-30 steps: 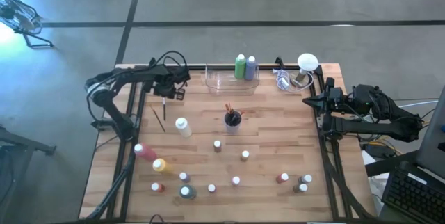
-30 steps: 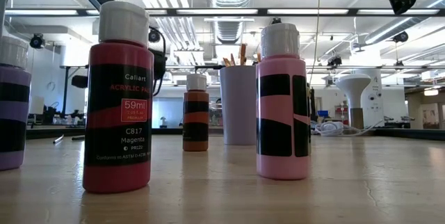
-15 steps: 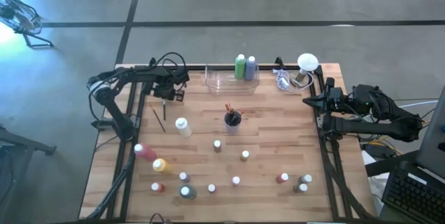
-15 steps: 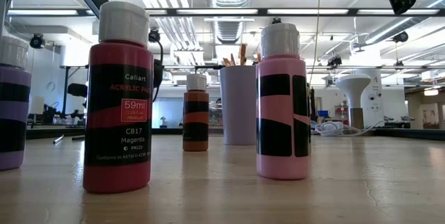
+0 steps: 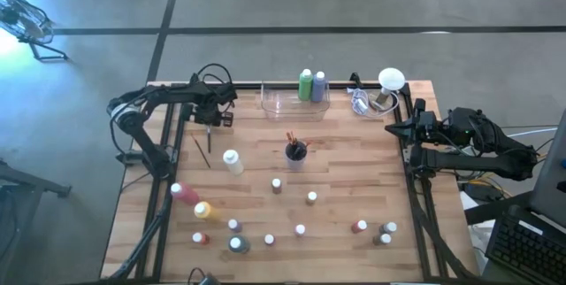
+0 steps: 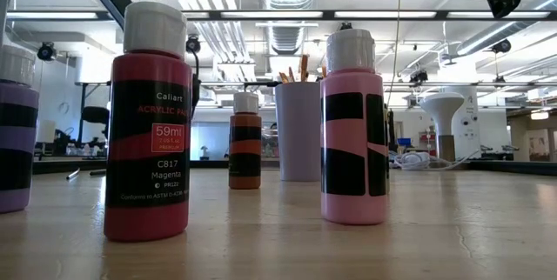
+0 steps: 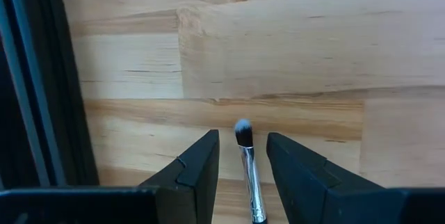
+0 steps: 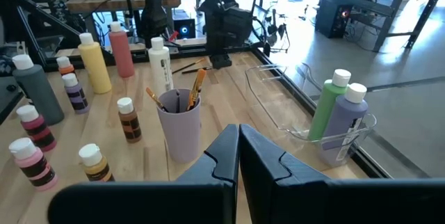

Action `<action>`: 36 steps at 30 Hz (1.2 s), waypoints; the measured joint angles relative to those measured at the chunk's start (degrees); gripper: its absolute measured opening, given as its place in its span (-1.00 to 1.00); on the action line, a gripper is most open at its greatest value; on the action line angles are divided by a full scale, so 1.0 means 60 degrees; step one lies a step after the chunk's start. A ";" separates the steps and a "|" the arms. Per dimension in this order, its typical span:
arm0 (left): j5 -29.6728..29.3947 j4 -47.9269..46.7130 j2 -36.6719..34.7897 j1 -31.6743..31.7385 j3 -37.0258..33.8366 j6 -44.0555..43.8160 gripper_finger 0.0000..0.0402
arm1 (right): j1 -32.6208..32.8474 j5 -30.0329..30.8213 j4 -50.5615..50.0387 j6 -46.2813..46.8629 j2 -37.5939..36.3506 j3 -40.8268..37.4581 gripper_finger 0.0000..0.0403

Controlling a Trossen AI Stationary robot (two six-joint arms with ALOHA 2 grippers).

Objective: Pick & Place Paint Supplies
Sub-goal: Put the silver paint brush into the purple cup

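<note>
A pale lilac plastic cup [image 5: 295, 153] with orange-handled brushes standing in it sits near the middle of the butcher-block wooden table [image 5: 354, 179], and everything else arranges itself around that cup. Toward the far left corner from it, the left gripper [image 5: 206, 119] hangs over the wood; its wrist view shows a thin dark-handled paintbrush [image 7: 247, 175] with a pale tip lying in the gap between the two dark fingers [image 7: 198, 168]. I cannot tell whether they are actually pinching it. One more thin brush lies flat on the table just left of the cup, beside a tall white plastic bottle [image 5: 233, 161]. Behind the cup, at the far edge, a clear plastic bin [image 5: 292, 103] holds a tall green bottle [image 5: 306, 84] and a tall lavender one [image 5: 318, 86]. Nearer than the cup, small paint bottles are scattered, among them a magenta one [image 6: 148, 123] and a pink one [image 6: 352, 128]. Well to the cup's right, the right gripper [image 5: 395, 129] waits at the table's edge, fingers pressed together on nothing.
</note>
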 joint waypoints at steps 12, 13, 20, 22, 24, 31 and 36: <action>0.0383 0.0282 0.0125 0.0364 -0.0141 0.0437 -0.40 | 0.0000 0.0001 0.0000 -0.0006 0.0000 -0.0003 -0.96; 0.0395 0.0304 0.0125 0.0364 -0.0141 0.0441 -0.45 | -0.0003 0.0003 -0.0001 -0.0005 -0.0001 -0.0002 -0.96; 0.0438 0.0493 0.0132 0.0364 -0.0141 0.0585 -0.80 | 0.0000 0.0003 -0.0001 -0.0006 0.0000 -0.0002 -0.96; 0.0423 0.0530 0.0132 0.0364 -0.0141 0.0610 -0.89 | -0.0003 0.0003 0.0000 -0.0003 0.0000 -0.0003 -0.96; 0.0378 0.0556 0.0128 0.0364 -0.0141 0.0706 -0.95 | -0.0001 0.0001 0.0000 -0.0003 0.0000 -0.0001 -0.96; 0.0259 0.0644 0.0064 0.0364 -0.0141 0.0974 -0.94 | -0.0002 0.0000 0.0000 -0.0004 0.0000 -0.0002 -0.96; 0.0240 0.0671 -0.0210 0.0364 -0.0138 0.1014 -0.97 | -0.0003 0.0003 -0.0003 0.0000 0.0000 -0.0003 -0.96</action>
